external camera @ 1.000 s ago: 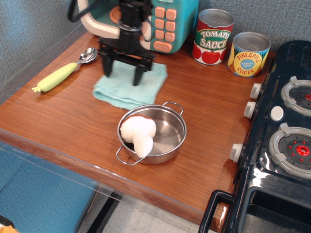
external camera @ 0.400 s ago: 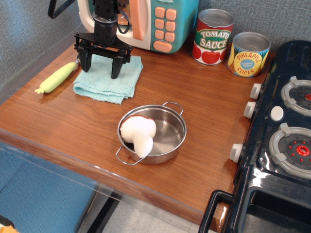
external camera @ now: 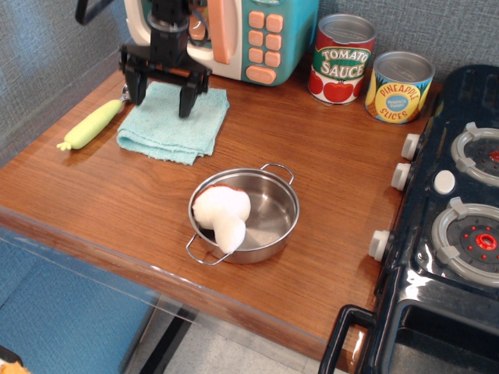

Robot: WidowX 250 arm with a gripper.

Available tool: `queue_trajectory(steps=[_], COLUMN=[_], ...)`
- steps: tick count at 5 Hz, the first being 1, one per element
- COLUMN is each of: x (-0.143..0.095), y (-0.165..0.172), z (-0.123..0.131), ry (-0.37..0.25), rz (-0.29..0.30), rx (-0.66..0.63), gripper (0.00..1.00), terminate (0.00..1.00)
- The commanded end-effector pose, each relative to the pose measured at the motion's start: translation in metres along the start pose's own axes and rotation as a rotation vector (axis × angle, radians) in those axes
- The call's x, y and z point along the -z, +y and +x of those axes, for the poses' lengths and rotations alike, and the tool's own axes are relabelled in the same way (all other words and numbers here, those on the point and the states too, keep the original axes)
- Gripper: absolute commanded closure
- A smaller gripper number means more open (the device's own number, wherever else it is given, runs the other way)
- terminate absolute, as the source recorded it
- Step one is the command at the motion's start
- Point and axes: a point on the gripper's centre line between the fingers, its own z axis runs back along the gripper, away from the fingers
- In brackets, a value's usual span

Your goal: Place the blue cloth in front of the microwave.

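Observation:
The blue cloth (external camera: 173, 125) is a folded light aqua terry square lying flat on the wooden counter, directly in front of the microwave (external camera: 249, 35), which has a cream body, teal panel and salmon handle and buttons. My gripper (external camera: 161, 100) hangs over the cloth's far edge with its two black fingers spread wide apart. The fingertips stand just above the cloth and hold nothing. The arm hides part of the microwave door.
A steel pot (external camera: 248, 216) with a white plush item (external camera: 223, 215) sits at mid-counter. A yellow-green handled spoon (external camera: 91, 125) lies left of the cloth. Tomato sauce can (external camera: 341, 58) and pineapple can (external camera: 398, 86) stand at the back. A black toy stove (external camera: 452, 218) is at right.
The gripper moved left with the cloth, bringing it before the microwave. Since then the open gripper has risen slightly off the cloth, which stays put.

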Motion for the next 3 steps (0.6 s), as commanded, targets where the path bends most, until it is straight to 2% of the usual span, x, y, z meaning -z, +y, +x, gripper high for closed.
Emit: queue_trajectory(steps=[1,2,3], x=[-0.083,-0.073,-0.073], y=[0.001,-0.01,-0.01], z=[0.008,0.0,0.0], ry=[-0.2,-0.145,-0.145], rz=[-0.005,0.08,0.08], rx=[-0.001,-0.044,-0.044], gripper=[0.0,0.0,0.0], terminate=[0.0,0.0,0.0])
